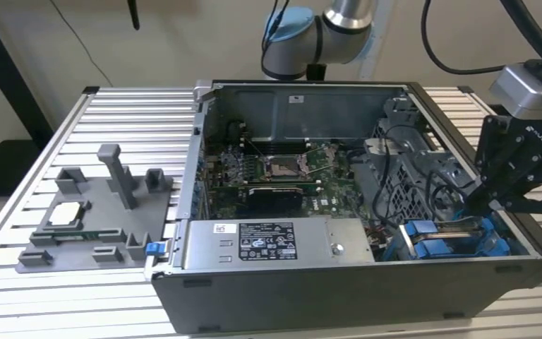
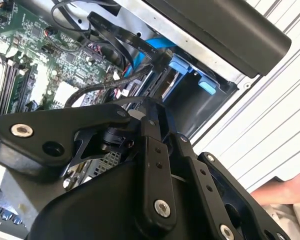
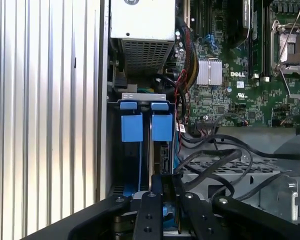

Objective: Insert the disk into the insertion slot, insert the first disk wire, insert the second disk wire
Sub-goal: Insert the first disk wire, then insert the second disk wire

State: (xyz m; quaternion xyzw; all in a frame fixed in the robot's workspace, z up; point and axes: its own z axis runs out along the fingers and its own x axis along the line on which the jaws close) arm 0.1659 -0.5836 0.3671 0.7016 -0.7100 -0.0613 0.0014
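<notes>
Surface: slatted metal table (image 1: 130, 113) carries the open computer case (image 1: 346, 282).
Disk: disk (image 3: 162, 127) seems seated in the case's corner bay.
Gripper: gripper (image 3: 162, 180) is at the disk's end, jaws clenched together.
Left: both wires, probably.

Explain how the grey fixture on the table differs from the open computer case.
The grey fixture is low and small; the computer case is far larger and taller. The fixture is plain grey; the case is dark outside, with a green board inside. The gripper hangs over the case, apart from the fixture. Both rest on the slatted table.
</notes>
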